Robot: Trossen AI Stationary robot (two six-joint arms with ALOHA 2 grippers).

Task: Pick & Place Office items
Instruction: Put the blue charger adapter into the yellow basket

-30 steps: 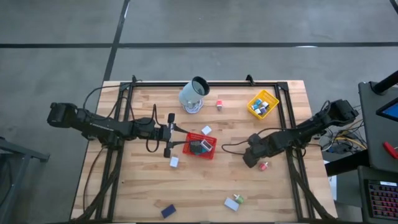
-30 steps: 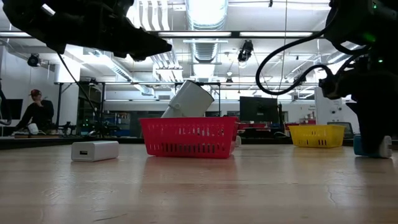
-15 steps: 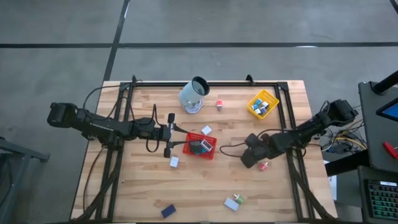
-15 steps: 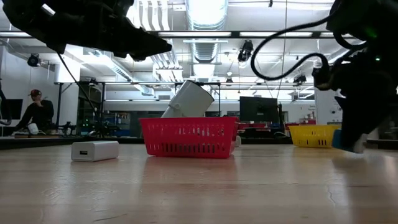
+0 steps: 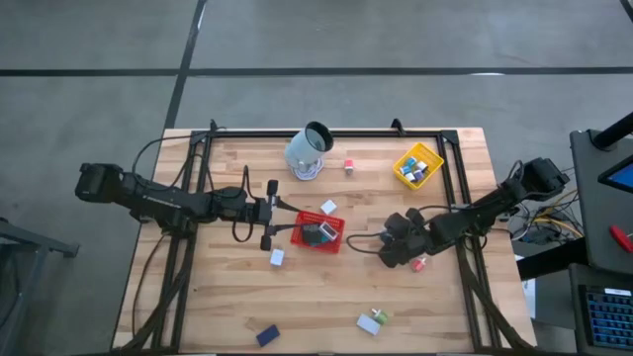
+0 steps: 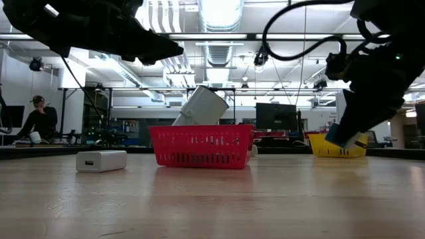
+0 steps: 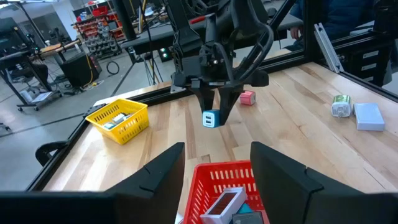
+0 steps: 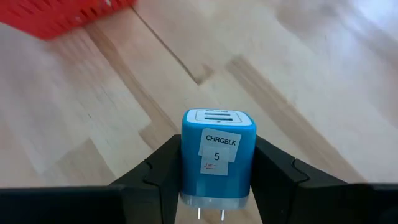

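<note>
From above, the right end effector (image 5: 393,249) hangs over the wooden surface (image 5: 326,297), between the red tray (image 5: 318,231) and a small pink-red item (image 5: 419,263) lying just beside it. What it carries is hard to make out from up here. The left end effector (image 5: 271,214) sits at the red tray's left edge, with a small white item (image 5: 277,257) on the boards near it. The pale cup (image 5: 308,150) and the yellow tray (image 5: 417,165) stand along the far side, and more items lie near the front edge.

Down at surface level, the right end effector (image 6: 346,136) is up off the boards with a blue charger block (image 6: 342,137) pinched at its tip, in front of the yellow tray (image 6: 336,145). A white block (image 6: 101,160) lies left of the red tray (image 6: 201,146).

Left wrist view now: its own fingers (image 7: 160,174) stand apart with nothing between them, straddling the near rim of the red tray (image 7: 216,180). Beyond, the right end effector (image 7: 212,114) slants downward, clamped on the blue charger block (image 7: 209,118), which hangs clear above the wood.

Right wrist view: there it is up close, the blue charger block (image 8: 217,155) squeezed between both fingers (image 8: 160,165), label facing the camera, prongs pointing back toward the wrist, wood below.
</note>
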